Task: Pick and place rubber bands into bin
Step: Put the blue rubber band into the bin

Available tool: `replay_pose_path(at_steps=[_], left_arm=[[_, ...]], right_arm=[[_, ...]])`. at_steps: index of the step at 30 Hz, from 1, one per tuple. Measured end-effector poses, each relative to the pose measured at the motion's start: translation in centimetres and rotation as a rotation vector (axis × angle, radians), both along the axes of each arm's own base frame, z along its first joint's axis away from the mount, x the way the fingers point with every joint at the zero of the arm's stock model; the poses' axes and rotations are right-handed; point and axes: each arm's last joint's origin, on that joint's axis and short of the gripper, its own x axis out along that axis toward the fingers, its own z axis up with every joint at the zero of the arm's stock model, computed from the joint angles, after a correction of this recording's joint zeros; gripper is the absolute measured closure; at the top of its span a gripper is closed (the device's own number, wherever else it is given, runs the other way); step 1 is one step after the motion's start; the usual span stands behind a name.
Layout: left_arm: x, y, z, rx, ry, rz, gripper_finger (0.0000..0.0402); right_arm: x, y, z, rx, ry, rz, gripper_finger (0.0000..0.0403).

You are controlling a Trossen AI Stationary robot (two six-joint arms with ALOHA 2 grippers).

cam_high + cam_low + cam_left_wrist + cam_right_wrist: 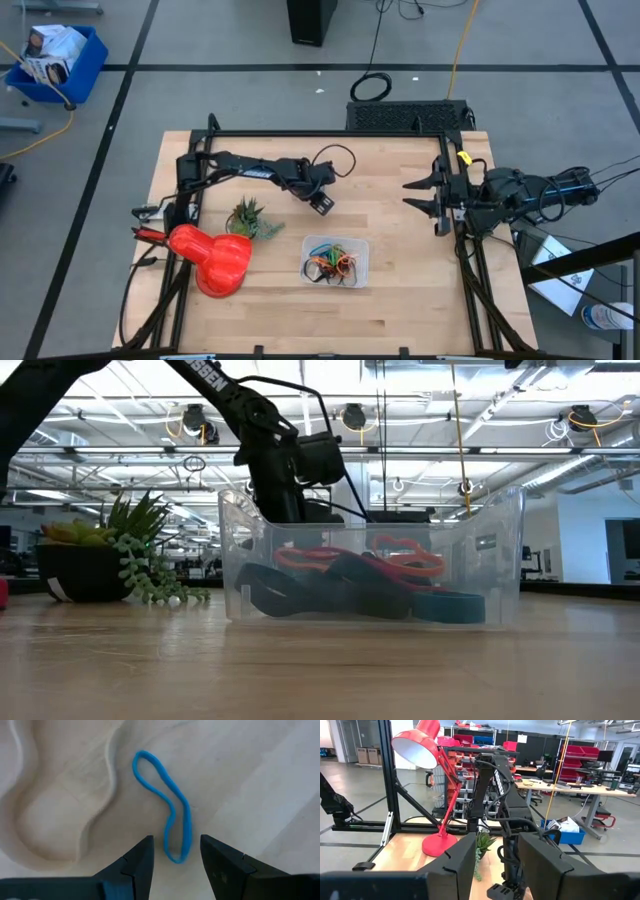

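Where it lies flat, the blue rubber band forms a thin, pinched loop.

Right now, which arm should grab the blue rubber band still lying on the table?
Left. Its claw is open directly over the blue rubber band, one end between the fingers. The right claw sits open at the table's right edge, far away.
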Motion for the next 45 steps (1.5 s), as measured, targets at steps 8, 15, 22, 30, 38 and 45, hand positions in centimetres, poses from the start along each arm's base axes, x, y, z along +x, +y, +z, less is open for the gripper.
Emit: replay_pose_path(at_steps=[8, 15, 22, 30, 38, 45], left_arm=[[0.4, -0.7, -0.8, 0.014, 0.023, -0.005, 0.0234], [0.3, -0.7, -0.9, 0.018, 0.031, -0.003, 0.0273], [0.4, -0.7, -1.0, 0.059, 0.032, -0.077, 0.0382], [0.4, -0.6, -0.8, 0.055, 0.027, -0.096, 0.0395], [-0.3, -0.9, 3.7, 0.031, -0.111, -0.178, 0.0397], [-1.9, -0.9, 12.3, 0.127, -0.442, -0.290, 0.0398]], right_arm=[[0.0, 0.0, 0.0, -0.012, 0.000, 0.000, 0.0261], [0.0, 0.0, 0.0, -0.019, 0.000, -0.001, 0.0261], [0.0, 0.0, 0.1, -0.047, -0.004, -0.003, 0.0261], [0.0, 0.0, 0.1, -0.074, -0.002, -0.005, 0.0261], [0.0, 0.0, 0.1, -0.097, -0.001, -0.005, 0.0261], [0.0, 0.0, 0.1, -0.106, -0.003, -0.006, 0.0261]])
